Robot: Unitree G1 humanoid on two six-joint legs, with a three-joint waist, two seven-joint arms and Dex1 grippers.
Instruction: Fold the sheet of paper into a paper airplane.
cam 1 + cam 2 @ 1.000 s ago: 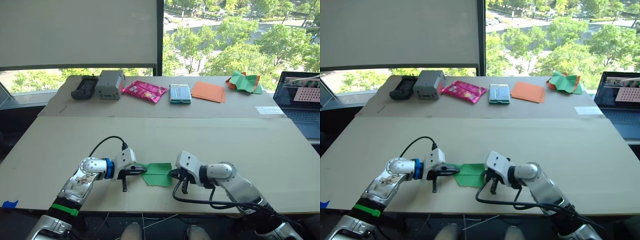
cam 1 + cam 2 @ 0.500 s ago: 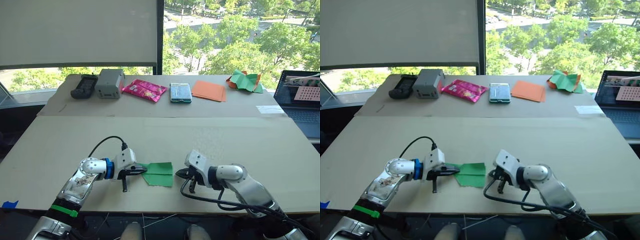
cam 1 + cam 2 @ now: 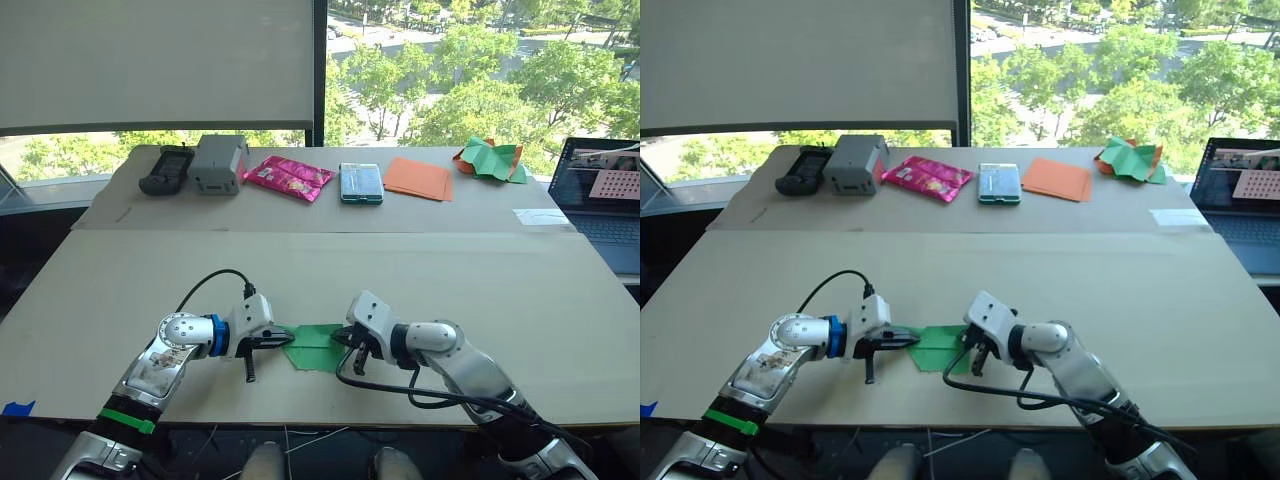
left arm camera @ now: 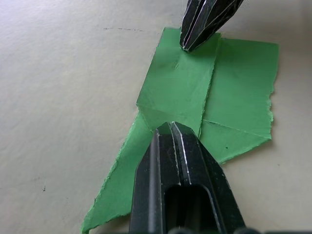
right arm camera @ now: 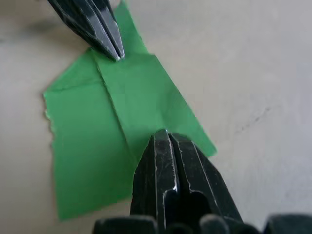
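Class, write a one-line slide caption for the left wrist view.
Both closed grippers, left gripper and right gripper, press opposite ends of the creased green sheet of paper.

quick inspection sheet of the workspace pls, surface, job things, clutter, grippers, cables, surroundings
surface: tan table, near half bare around the work.
job's things: sheet of paper, partly folded, flat near the front edge.
clutter: far side holds black handset, grey box, pink snack bag, orange sheets, crumpled paper bundle.
grippers: left gripper and right gripper, jaws shut, tips on the paper.
cables: black cable loops over the left wrist.
surroundings: laptop, window, trees.
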